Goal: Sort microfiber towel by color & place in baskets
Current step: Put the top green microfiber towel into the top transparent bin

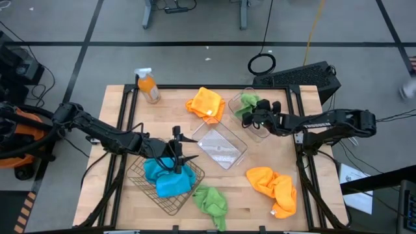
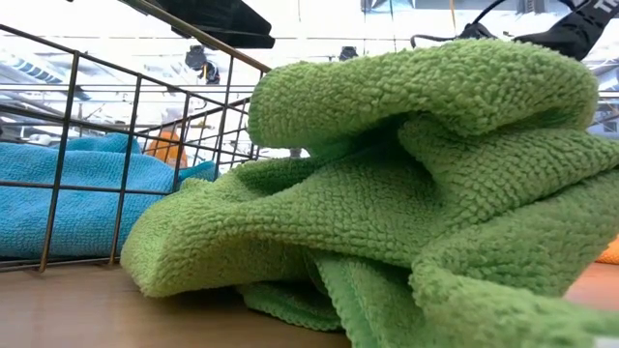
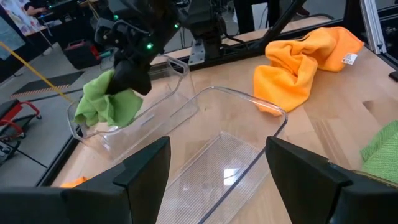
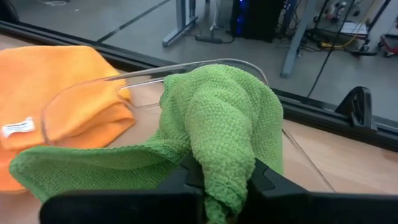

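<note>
My right gripper (image 1: 252, 116) is shut on a green towel (image 4: 224, 124) over the clear tub (image 1: 260, 130) at the far right. A second clear tub (image 1: 221, 148) stands mid-table. My left gripper (image 1: 177, 156) hangs open above the wire basket (image 1: 170, 195), which holds blue towels (image 1: 168, 177); nothing is between its fingers (image 3: 149, 168). One orange towel (image 1: 207, 104) lies at the far side, another (image 1: 273, 188) near the right front. A second green towel (image 1: 211, 201) lies at the front beside the basket. My right gripper pinches a bunched fold of the green towel (image 4: 219, 163) between its two fingers, several layers together. The fingers come slanting down from the table's right side. The towel hangs slack below them, its lower part (image 3: 102, 112) inside the clear tub.
An orange spray bottle (image 1: 148, 86) stands at the far left corner. A black frame runs along the table's edges (image 1: 305, 162). In the low view the front green towel (image 2: 387, 193) fills most of the picture beside the basket's wires (image 2: 126, 145).
</note>
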Action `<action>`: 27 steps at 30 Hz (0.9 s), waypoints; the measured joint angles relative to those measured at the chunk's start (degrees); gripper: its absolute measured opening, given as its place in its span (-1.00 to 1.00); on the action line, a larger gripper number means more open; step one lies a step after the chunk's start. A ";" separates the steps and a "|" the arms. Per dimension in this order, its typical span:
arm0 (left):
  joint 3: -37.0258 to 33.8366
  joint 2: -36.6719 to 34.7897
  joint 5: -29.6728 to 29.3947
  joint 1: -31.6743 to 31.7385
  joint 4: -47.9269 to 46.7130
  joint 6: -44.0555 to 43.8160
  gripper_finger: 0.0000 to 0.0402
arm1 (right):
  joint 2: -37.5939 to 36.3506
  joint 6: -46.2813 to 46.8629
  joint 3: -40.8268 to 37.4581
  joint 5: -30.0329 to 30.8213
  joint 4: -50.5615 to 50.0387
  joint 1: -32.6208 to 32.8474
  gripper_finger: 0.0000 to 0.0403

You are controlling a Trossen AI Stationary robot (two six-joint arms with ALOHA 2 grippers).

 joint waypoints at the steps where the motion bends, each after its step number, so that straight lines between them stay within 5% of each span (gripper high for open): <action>1: 0.00 0.00 0.00 0.00 0.00 0.00 0.34 | 0.31 0.00 0.00 0.01 0.10 -0.56 -0.86; 15: 0.00 0.00 0.60 0.00 -0.07 -0.07 0.34 | 8.25 3.95 0.02 -0.03 1.50 -2.70 -0.82; 27: 0.02 0.00 0.63 0.00 -0.13 -1.41 0.34 | 7.24 4.39 0.04 -1.51 1.43 -2.52 -0.28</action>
